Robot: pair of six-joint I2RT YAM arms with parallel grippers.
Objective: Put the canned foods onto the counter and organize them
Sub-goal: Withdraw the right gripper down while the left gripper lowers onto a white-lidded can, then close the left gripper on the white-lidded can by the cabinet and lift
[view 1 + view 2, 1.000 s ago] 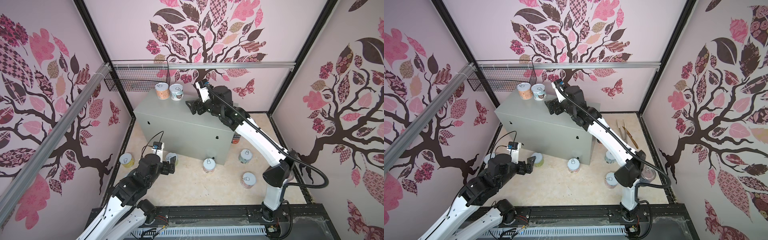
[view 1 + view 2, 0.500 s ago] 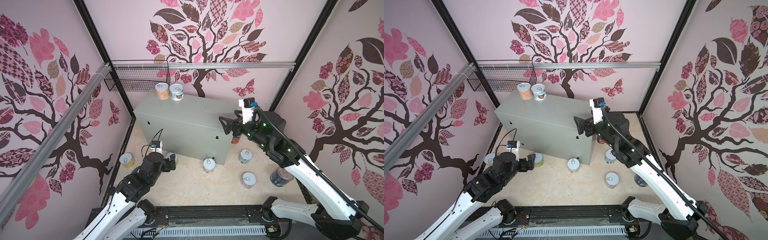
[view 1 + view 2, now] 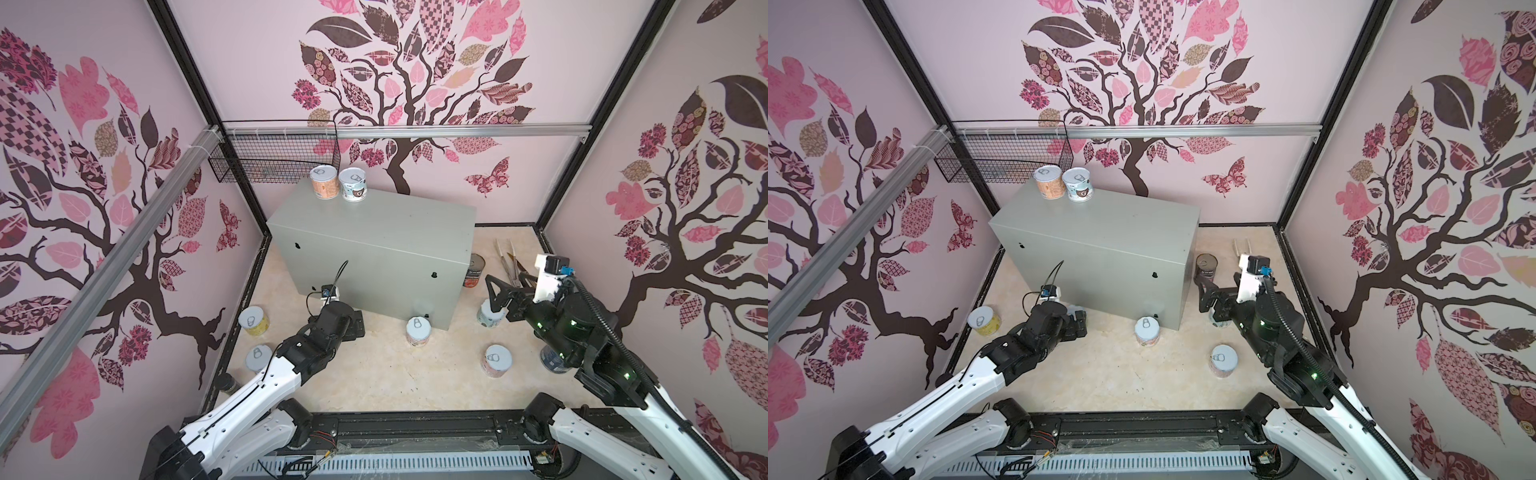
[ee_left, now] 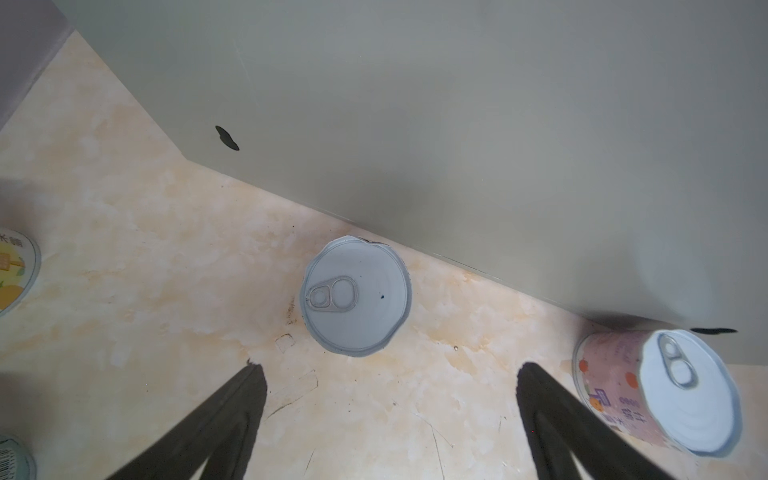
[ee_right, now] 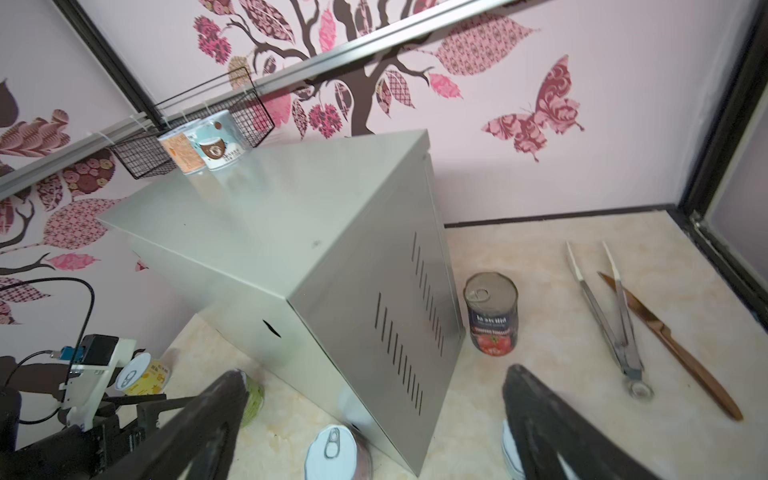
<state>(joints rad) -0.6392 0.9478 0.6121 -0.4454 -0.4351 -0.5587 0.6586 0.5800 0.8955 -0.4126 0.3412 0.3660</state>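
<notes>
Now, left gripper (image 4: pixel 390 370): jaws spread wide, empty; hangs over one short can (image 4: pixel 355 295) just beside the counter (image 3: pixel 374 232) front.
Right gripper (image 5: pixel 374 374): jaws spread wide, empty; above the floor (image 3: pixel 374 374) off the counter's right end.
Floor, short cans (image 3: pixel 419 331): six, upright, pale pull-tab lids, pastel labels.
Floor, tall: two; dark can (image 5: pixel 492 316) by the counter's right end, blue can (image 3: pixel 550 361) partly hidden.
Counter: plain grey metal box, black knobs in front, vent slots on the right end.
Counter cans (image 3: pixel 324 188): two short, side by side at the far left corner near the basket (image 3: pixel 274 162); remaining top bare.
Open floor: widest between the near cans; tongs (image 5: pixel 611 316) and knife (image 5: pixel 673 345) far right.
</notes>
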